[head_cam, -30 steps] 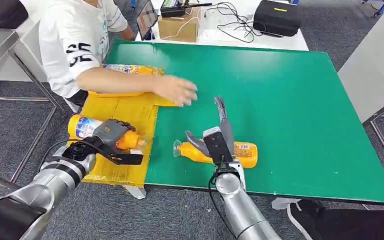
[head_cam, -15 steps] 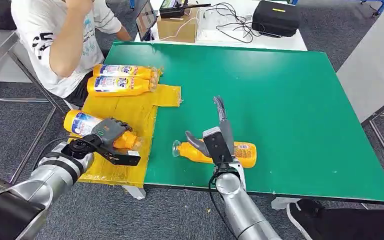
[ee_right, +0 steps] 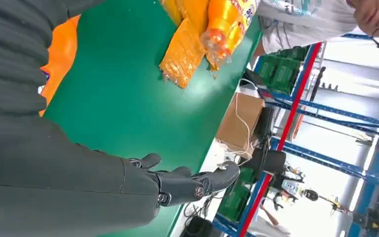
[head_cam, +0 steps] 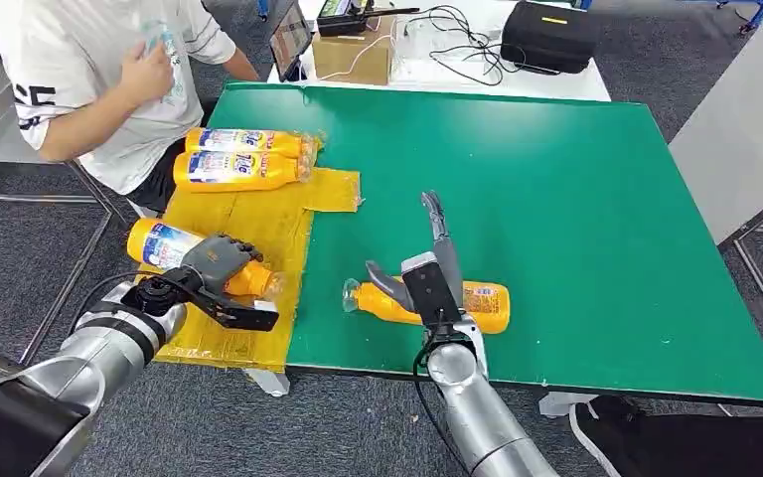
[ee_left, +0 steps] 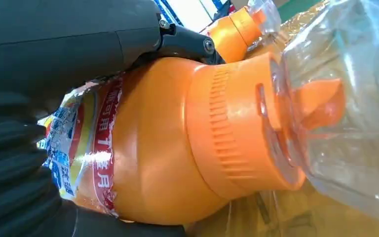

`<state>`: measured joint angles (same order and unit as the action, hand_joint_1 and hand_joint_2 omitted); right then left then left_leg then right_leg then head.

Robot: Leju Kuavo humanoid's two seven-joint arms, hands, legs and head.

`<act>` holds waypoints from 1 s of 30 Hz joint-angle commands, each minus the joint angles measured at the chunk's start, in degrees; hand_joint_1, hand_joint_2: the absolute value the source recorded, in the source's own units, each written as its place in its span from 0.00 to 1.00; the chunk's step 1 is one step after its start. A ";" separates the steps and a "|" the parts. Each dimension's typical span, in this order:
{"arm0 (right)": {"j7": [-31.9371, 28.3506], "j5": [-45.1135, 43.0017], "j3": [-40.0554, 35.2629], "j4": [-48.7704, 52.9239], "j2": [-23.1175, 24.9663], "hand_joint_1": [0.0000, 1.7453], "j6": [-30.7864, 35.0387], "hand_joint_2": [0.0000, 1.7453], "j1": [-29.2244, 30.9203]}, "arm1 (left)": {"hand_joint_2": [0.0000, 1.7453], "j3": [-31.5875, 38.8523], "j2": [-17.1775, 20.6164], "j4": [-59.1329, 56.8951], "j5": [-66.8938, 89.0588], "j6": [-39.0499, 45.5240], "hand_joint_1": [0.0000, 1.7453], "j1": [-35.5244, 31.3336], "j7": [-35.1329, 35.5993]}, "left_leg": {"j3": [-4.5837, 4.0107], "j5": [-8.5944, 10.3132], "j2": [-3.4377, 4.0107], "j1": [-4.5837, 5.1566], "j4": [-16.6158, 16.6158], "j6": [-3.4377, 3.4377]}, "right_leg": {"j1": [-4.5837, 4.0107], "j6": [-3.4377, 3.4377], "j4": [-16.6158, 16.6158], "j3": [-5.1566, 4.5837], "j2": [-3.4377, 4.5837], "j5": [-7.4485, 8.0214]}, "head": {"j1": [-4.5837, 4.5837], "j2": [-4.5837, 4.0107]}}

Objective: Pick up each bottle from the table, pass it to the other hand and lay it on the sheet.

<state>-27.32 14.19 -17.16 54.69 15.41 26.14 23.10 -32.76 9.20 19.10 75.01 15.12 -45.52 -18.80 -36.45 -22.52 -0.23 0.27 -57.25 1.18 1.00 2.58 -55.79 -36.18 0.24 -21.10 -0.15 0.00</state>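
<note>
My left hand [head_cam: 217, 270] grips an orange bottle [head_cam: 167, 248] with a blue and white label, lying across the yellow sheet [head_cam: 258, 231] at the table's left edge. Close up, the same bottle [ee_left: 177, 148] shows its orange shoulder and clear cap against my left hand [ee_left: 24, 148]. Two more orange bottles [head_cam: 243, 157] lie side by side at the sheet's far end. Another orange bottle [head_cam: 482, 303] lies on the green table [head_cam: 556, 179] near the front edge. My right hand [head_cam: 435, 260] hovers over it with fingers stretched out and holds nothing; those fingers [ee_right: 192, 183] reach out above the green surface.
A person [head_cam: 89, 79] in a white shirt sits at the table's far left corner, one hand raised to the chest. A cardboard box [head_cam: 356, 52], cables and a black case [head_cam: 551, 35] lie on the white table behind. A grey table [head_cam: 745, 129] stands to the right.
The person's arm, which reached across the sheet a second ago, has pulled back to the chest, uncovering two bottles. My left hand has shifted slightly with its bottle; my right hand has stayed still.
</note>
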 commanded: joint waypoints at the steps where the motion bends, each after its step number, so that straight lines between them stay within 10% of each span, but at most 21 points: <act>1: -0.15 -0.55 -1.70 -5.67 -0.08 0.00 0.04 1.00 3.41 | 1.00 -1.75 -1.65 -4.23 -0.75 2.21 0.00 0.63 0.09 | 0.33 -0.16 0.13 -0.06 0.03 -0.08 | -0.06 -0.10 0.06 0.31 0.10 -0.11 | 0.02 0.00; 30: 10.01 16.37 -7.41 -7.38 -5.36 0.00 1.06 1.00 2.18 | 1.00 18.52 -4.96 1.66 -20.67 13.99 0.00 9.96 -14.20 | 0.20 -0.03 -0.25 0.00 0.05 0.01 | 0.00 -0.05 0.09 0.30 -0.17 -0.11 | 0.02 0.00</act>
<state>-19.73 27.05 -22.69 49.48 13.75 27.30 24.36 -21.82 5.66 20.33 59.69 28.70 -38.14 -27.86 -36.45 -22.49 -0.51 0.28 -57.26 1.23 1.02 2.58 -55.77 -36.09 0.07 -21.14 -0.13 0.00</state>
